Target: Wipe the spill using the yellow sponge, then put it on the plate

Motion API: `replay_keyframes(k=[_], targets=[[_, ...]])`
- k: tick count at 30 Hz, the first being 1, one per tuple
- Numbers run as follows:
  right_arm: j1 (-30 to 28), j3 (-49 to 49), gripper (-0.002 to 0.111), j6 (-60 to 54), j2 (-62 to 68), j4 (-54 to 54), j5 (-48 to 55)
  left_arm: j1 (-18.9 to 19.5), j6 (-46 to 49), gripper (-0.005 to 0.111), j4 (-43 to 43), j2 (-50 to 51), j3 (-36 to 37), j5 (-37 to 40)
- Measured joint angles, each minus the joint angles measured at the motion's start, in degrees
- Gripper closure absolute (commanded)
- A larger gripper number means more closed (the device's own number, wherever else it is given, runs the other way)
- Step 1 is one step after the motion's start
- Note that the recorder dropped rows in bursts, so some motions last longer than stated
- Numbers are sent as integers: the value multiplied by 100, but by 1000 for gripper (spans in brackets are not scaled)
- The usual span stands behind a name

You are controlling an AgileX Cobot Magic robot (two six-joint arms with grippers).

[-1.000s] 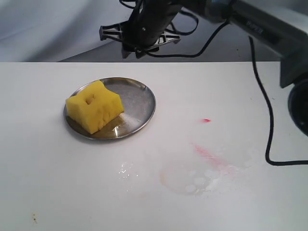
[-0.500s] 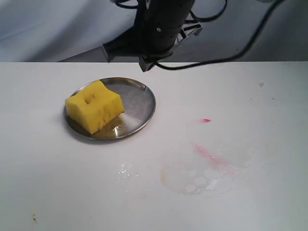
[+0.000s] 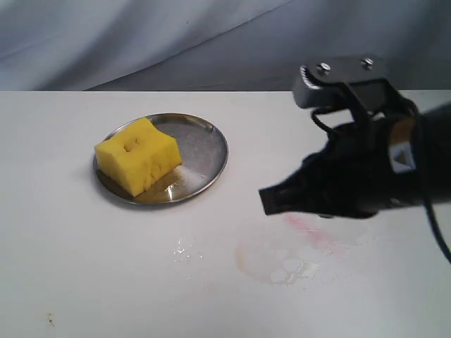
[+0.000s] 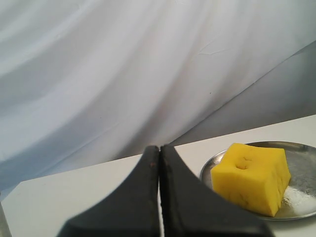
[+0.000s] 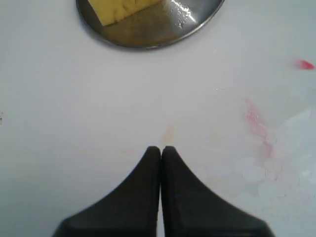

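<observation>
The yellow sponge (image 3: pixel 137 155) lies on the left half of the steel plate (image 3: pixel 204 148), with nothing gripping it. A pale bubbly spill (image 3: pixel 289 264) with pink streaks spreads on the white table right of and nearer than the plate. My right gripper (image 3: pixel 268 199) hangs shut and empty high over the table. The right wrist view shows its tips (image 5: pixel 161 148) above the table, the pink streaks of the spill (image 5: pixel 256 123), the plate (image 5: pixel 148 34) and the sponge (image 5: pixel 123 7). My left gripper (image 4: pixel 159 147) is shut and empty, well away from the sponge (image 4: pixel 252 175) and plate (image 4: pixel 302 163).
A tiny red fleck (image 5: pixel 303 64) marks the table beyond the spill. Small wet droplets (image 3: pixel 184 248) lie between plate and spill. A grey cloth backdrop (image 3: pixel 141 42) hangs behind the table's far edge. A dark speck (image 3: pixel 49 320) sits at the near left.
The right arm swung from behind the plate to the right and forward, and now hangs high over the table. Sponge and plate have not moved.
</observation>
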Motion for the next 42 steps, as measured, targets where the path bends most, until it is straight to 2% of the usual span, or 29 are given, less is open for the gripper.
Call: replay_keyframes(k=[4, 9, 13, 22, 23, 27, 32, 42], targets=[[0, 917, 108, 568, -864, -137, -462, 0, 0, 107, 0, 0, 0, 0], [0, 1838, 108, 1594, -1832, -982, -1146, 0, 0, 107, 0, 0, 0, 0], [-331, 2461, 108, 1953, -2556, -1353, -1330, 0, 0, 107, 0, 0, 0, 0], [-2265, 3667, 108, 689, -4611, -838, -1757, 0, 0, 107, 0, 0, 0, 0], [-2697, 3884, 108, 497, -5082, -629, -1886, 0, 0, 107, 0, 0, 0, 0], [-3559, 4351, 108, -340, -6408, -199, -2344, 0, 0, 107, 0, 0, 0, 0], [-3678, 4825, 108, -1205, -6892, -25, -2457, 0, 0, 107, 0, 0, 0, 0], [-3678, 4864, 108, -1794, -6892, 401, -2545, 0, 0, 107, 0, 0, 0, 0]])
